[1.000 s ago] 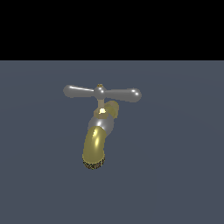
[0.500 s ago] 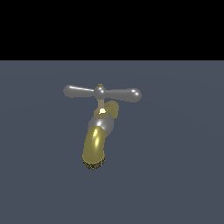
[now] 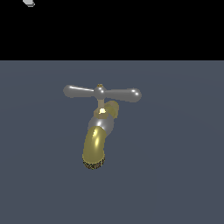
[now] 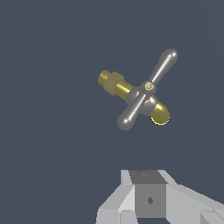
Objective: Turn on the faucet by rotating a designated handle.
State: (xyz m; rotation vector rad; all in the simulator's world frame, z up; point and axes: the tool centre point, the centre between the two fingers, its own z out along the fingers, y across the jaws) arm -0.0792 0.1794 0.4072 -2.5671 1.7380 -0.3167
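The faucet (image 3: pixel 99 131) stands on the dark grey floor, its gold curved spout (image 3: pixel 94 148) ending in a dark speckled mouth. On top sits the handle (image 3: pixel 103 92), a silver crossbar with a ball hub and a small brass cap. The wrist view looks down on the handle (image 4: pixel 148 89) and the brass body (image 4: pixel 114 83) from well above. My gripper (image 4: pixel 168 217) shows only as a grey hand block at the frame's edge, far from the handle. Its two finger stubs (image 4: pixel 127 216) stand wide apart with nothing between them.
A small pale grey bit of the arm (image 3: pixel 29 2) pokes in at the top of the exterior view's left. The flat dark grey floor (image 3: pixel 175 175) surrounds the faucet, with black background behind it.
A small grey bit of the arm has come into the exterior view's top left corner. The faucet and its handle have not moved.
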